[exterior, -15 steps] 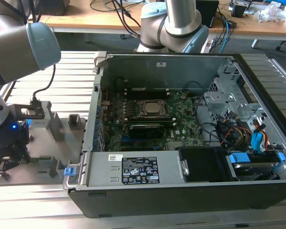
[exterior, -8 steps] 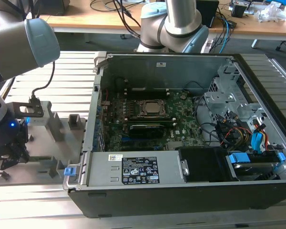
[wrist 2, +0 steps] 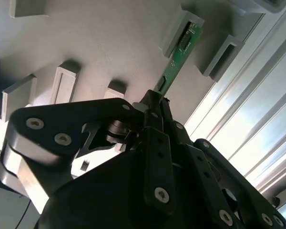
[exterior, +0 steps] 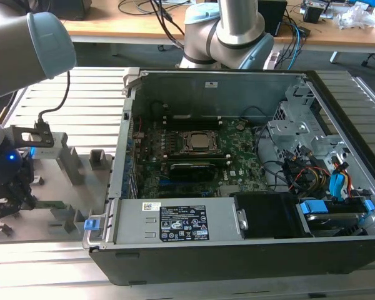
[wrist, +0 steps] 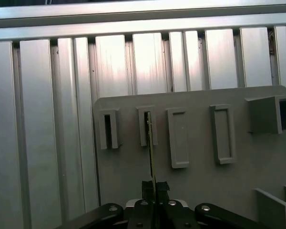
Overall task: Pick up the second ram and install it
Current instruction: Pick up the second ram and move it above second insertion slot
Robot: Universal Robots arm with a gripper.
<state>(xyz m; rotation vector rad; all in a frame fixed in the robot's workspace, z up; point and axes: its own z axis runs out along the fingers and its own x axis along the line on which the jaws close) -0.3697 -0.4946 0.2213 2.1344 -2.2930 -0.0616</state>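
no print can be read anywhere. black-and-white rectangular label (exterior: 182, 223) on the grey metal power-supply cover (exterior: 129, 219): rows of text and symbols, too small to make out. small white sticker (exterior: 151, 205) just beside it, and white oblong sticker (exterior: 211, 83) on the grey inner wall of the open computer case (exterior: 250, 87): equally illegible. long thin green ram stick (wrist 2: 177, 61): no legible marking.

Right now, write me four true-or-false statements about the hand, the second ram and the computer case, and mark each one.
1. The hand is shut on one end of the second ram. True.
2. The computer case lies open, its motherboard showing. True.
3. The second ram is seated on the motherboard. False: it is over the grey fixture plate, outside the computer case.
4. The hand is inside the computer case. False: it is over the grey fixture plate, to the exterior view's left of the case.
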